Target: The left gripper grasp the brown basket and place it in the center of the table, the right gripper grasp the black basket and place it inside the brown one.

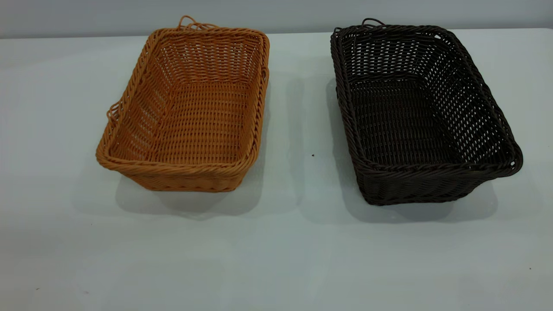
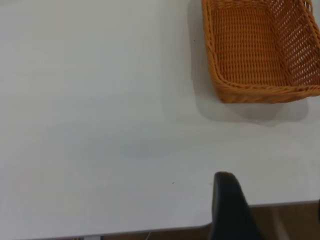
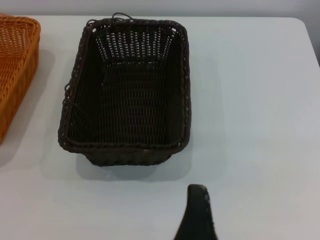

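Observation:
The brown basket [image 1: 185, 112] stands upright and empty on the table [image 1: 276, 242] at the left. It also shows in the left wrist view [image 2: 255, 55], far from my left gripper [image 2: 272, 192]. The black basket [image 1: 419, 116] stands upright and empty at the right, a gap apart from the brown one. In the right wrist view the black basket [image 3: 127, 95] lies ahead of my right gripper [image 3: 260, 200]. Each wrist view shows one black finger [image 2: 227, 210] [image 3: 197, 215] with bare table beside it, so both grippers are open and empty. Neither gripper shows in the exterior view.
The table's edge [image 2: 150, 230] runs just beside the left gripper, with brown floor beyond it. The table's corner [image 3: 302, 25] shows past the black basket. An edge of the brown basket [image 3: 15, 70] shows in the right wrist view.

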